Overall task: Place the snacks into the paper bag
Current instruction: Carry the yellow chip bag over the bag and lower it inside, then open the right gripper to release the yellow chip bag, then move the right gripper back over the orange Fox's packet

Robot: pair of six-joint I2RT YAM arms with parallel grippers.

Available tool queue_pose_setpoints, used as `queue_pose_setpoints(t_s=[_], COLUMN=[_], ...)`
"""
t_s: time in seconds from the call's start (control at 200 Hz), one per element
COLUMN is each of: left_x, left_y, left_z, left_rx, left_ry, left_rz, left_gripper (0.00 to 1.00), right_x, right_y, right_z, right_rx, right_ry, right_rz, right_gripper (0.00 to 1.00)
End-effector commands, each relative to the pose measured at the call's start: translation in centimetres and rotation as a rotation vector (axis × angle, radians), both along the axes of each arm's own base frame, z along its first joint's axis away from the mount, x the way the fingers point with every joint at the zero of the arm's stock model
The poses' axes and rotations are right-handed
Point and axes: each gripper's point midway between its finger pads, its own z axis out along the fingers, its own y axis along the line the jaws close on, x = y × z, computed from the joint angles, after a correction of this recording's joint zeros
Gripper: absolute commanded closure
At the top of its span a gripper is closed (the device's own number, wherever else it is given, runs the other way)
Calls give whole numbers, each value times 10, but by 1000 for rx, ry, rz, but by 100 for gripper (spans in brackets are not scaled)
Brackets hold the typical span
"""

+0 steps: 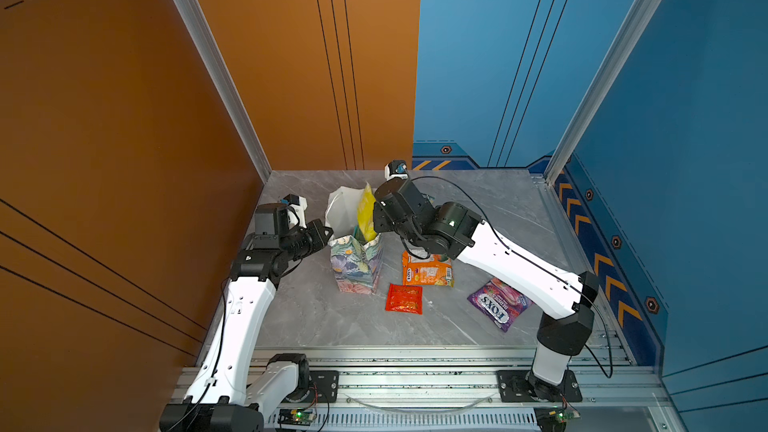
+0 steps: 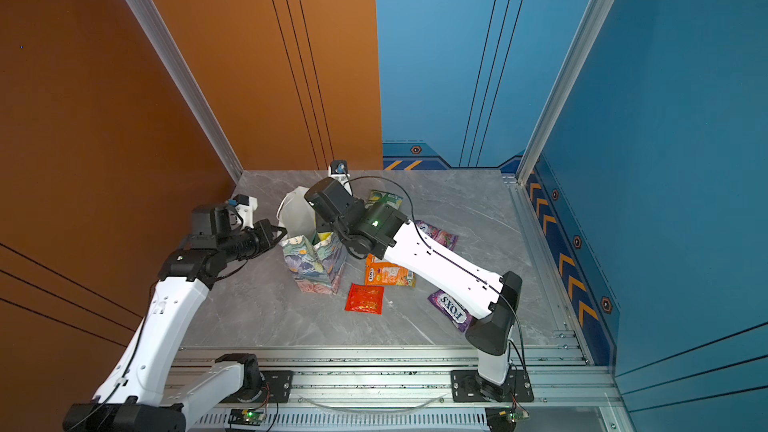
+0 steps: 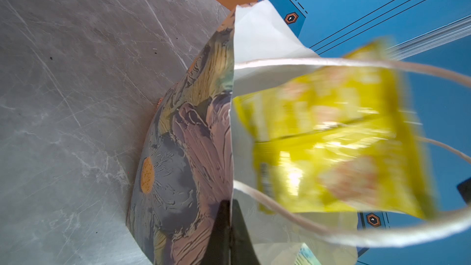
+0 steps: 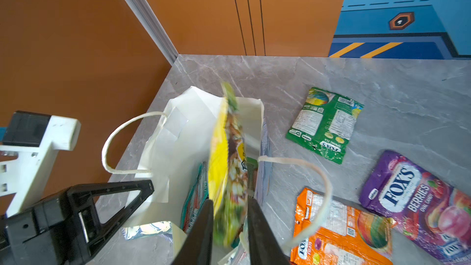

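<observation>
The right claw (image 4: 230, 201), jaws slightly apart, straddles the yellow packet (image 4: 221, 164), which hangs lengthwise straight down from it, lower end already inside the paper bag (image 4: 178, 123), whose rim the left claw (image 3: 230, 202) holds pinched.

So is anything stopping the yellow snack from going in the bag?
No, nothing visible. The yellow packet is partway inside the open paper bag, between the parted jaws of the right gripper. The left gripper pinches the bag's wall.
</observation>
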Motion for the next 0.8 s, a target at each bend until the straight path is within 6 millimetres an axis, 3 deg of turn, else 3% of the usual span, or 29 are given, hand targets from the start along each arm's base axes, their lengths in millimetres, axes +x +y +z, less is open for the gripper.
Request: queue_pose_setpoints(t_s=[0.0,0.21,0.41,0.621,0.631,0.796], left_x=[1,1,1,1,1,1], left_y=[0,0,1,1,1,1], left_z=[7,8,8,7,7,8], left_rx=[10,8,8,5,4,-1], left_ry=[-28,-33,-32,-27,-27,-28], left_rz=[0,-2,0,0,0,-2], left_gripper=[100,100,100,100,100,100], right_x=[-1,-7,-4,-2,-1,4], right_y=[12,29,14,-24,-26,-92], right_z=[-8,-3,18,49,42,37], right_rx=[76,197,224,306,297,327], right_ry=[65,102,68,-9,1,-1], right_rz=[30,112,141,158,155,73], right_gripper=[81,78,67,61,61,56])
